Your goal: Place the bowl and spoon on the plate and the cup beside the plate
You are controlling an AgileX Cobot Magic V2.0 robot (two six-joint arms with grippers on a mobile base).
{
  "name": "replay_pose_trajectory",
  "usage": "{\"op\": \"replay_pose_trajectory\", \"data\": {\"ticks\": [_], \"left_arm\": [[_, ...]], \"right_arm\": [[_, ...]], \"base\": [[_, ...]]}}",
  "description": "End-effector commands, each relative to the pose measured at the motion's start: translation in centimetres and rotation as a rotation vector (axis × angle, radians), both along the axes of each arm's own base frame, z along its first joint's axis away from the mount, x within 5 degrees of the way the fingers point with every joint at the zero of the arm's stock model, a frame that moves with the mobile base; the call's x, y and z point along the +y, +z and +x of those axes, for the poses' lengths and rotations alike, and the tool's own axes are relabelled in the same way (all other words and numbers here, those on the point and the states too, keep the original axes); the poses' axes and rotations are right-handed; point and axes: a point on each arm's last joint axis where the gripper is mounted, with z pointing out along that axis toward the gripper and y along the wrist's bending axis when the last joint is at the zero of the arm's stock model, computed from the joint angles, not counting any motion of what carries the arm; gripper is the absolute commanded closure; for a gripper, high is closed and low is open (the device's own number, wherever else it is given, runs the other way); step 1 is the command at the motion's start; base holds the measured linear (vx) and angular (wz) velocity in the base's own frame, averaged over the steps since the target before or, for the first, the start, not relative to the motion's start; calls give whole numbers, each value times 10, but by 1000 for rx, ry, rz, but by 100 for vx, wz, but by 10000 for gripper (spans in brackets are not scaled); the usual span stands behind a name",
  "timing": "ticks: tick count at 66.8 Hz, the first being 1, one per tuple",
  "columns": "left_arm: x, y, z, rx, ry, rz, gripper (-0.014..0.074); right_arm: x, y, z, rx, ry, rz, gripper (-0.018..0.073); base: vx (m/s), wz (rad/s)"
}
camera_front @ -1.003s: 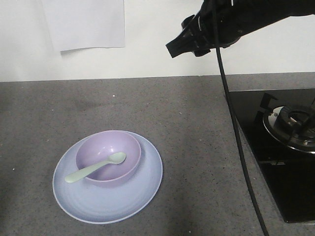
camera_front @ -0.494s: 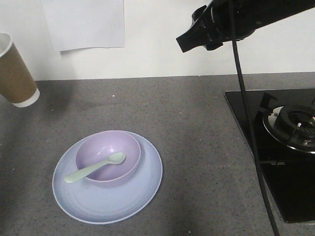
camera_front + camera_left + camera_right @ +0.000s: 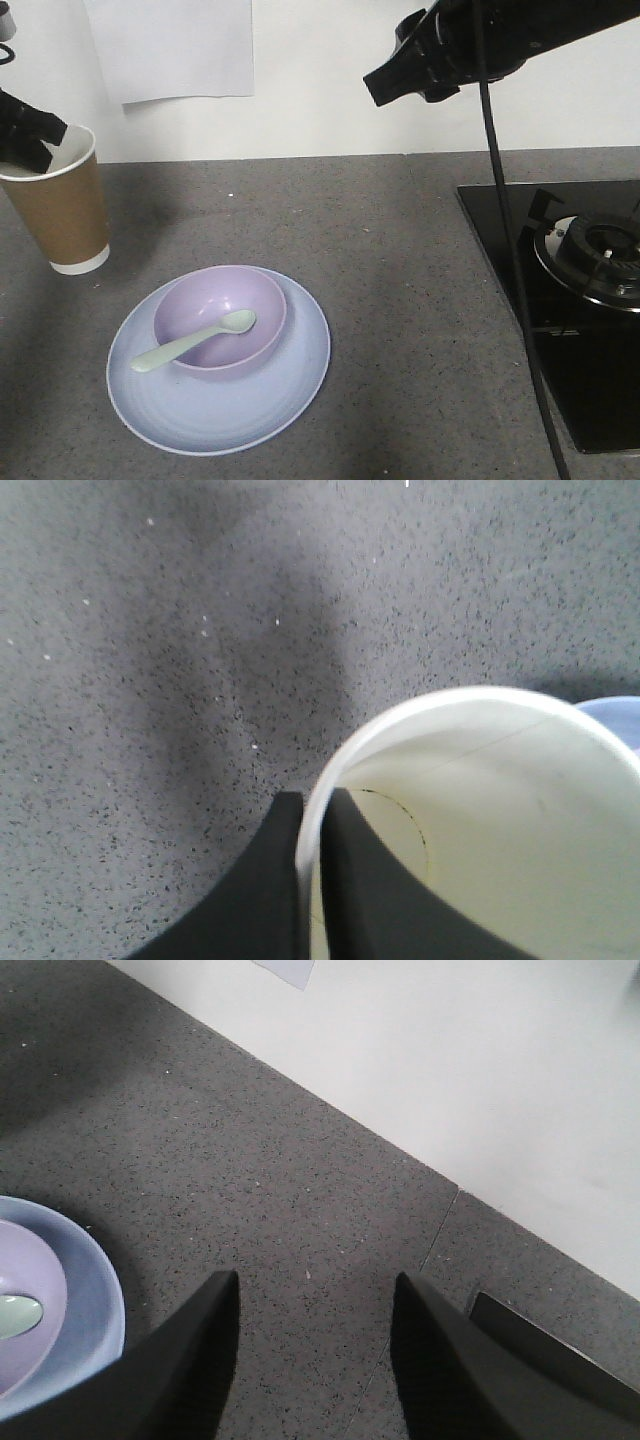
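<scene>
The lavender bowl [image 3: 212, 296] sits on the pale blue plate [image 3: 292, 375], slightly toward the back. The mint spoon [image 3: 192, 341] lies in the bowl with its handle over the left rim. Left of the plate the brown paper cup [image 3: 62, 205] is upright above the counter. My left gripper [image 3: 30, 140] is shut on its far left rim. In the left wrist view one finger is inside the white cup [image 3: 500, 810] and one outside, around the left gripper [image 3: 312, 802]. My right gripper [image 3: 385, 85] hangs high at the back, open and empty, above bare counter [image 3: 315, 1285].
A black glass hob with a gas burner [image 3: 592, 255] fills the right side. The right arm's cable [image 3: 510, 300] hangs down in front of it. A white sheet [image 3: 170, 45] is stuck on the wall. The plate's edge [image 3: 100, 1305] shows at the right wrist view's left.
The cup came in from the left edge, held by my left gripper, and moved right at about the same height to beside the plate. The right arm shifted slightly right.
</scene>
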Motion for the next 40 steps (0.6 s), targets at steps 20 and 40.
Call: {"op": "replay_pose_trajectory", "data": {"ticks": [20,40], "left_arm": [[-10,-25,-6,-7,-3,49,599],[-12,-32,-6,6,-2,12,595]], "right_arm": [[-8,24,-10,-107,6,40,214],[-7,24,-10,-103,7,41,214]], "base": [[0,0],[0,0]]}}
